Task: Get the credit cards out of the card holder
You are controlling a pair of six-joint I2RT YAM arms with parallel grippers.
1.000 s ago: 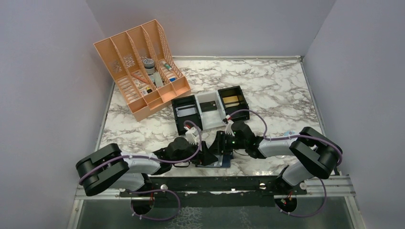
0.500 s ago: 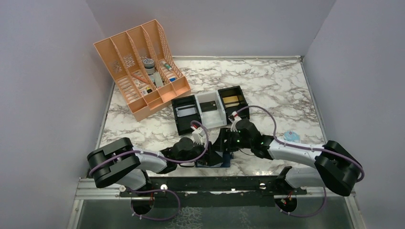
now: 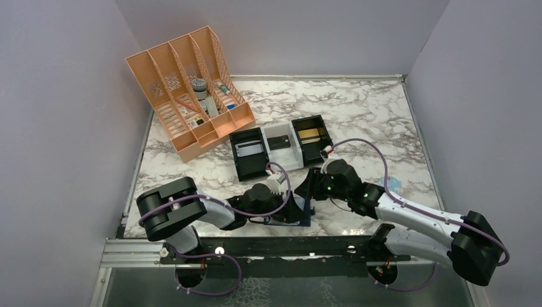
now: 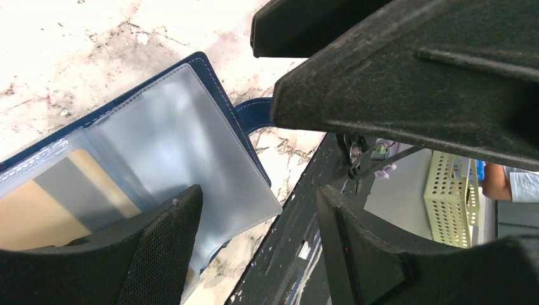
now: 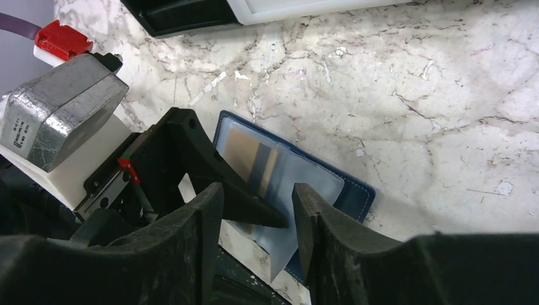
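Lying open at the near edge of the marble surface (image 3: 358,115), between the two arms, the navy card holder (image 5: 286,184) has a gold-tan credit card (image 4: 32,216) tucked inside its clear sleeve (image 4: 165,127). Above it the left pincer (image 4: 254,197) stands spread. The right pincer (image 5: 257,190) is spread too, with the sleeve's corner between its fingers but not visibly pinched. Extraction looks well under way, and that card is yet to be pulled.

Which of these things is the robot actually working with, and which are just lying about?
In the job: card holder, gold-tan credit card in its clear pocket, left pincer, right pincer, box trays.
Just lying about: orange file rack.
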